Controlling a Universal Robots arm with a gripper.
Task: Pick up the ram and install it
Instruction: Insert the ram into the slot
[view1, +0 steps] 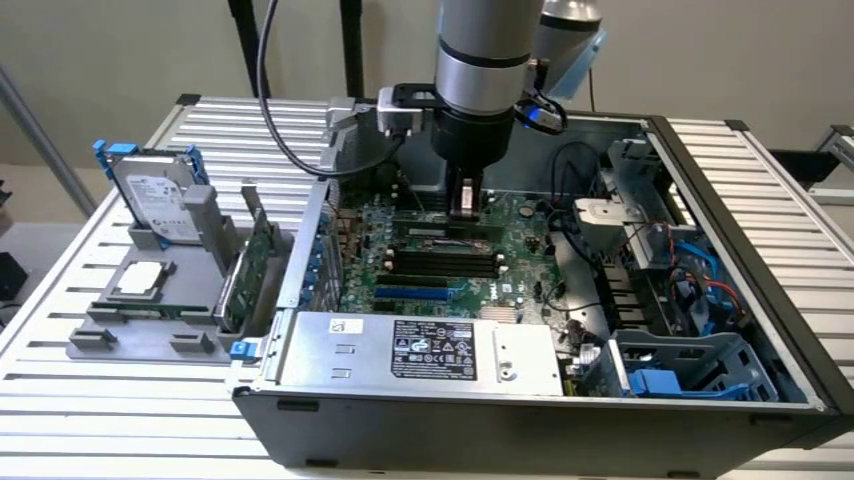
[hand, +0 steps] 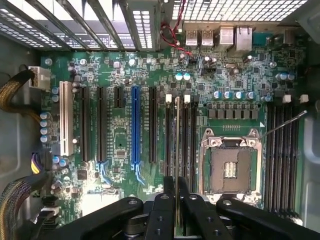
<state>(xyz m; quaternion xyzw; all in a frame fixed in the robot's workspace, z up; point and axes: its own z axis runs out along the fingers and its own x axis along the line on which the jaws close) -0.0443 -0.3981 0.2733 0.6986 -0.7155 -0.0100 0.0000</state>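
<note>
Black two-finger gripper (hand: 176, 210) pinching thin green ram stick (hand: 177, 140) edge-on, hovering directly over black memory slots (hand: 180, 135) beside CPU socket (hand: 231, 165); keeping stick vertical, aligning with slot.

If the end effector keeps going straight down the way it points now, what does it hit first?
Most likely the RAM slots on the motherboard. The end effector is shut on the ram, held edge-on right above those slots beside the CPU socket. Which slot exactly is unclear.
</note>
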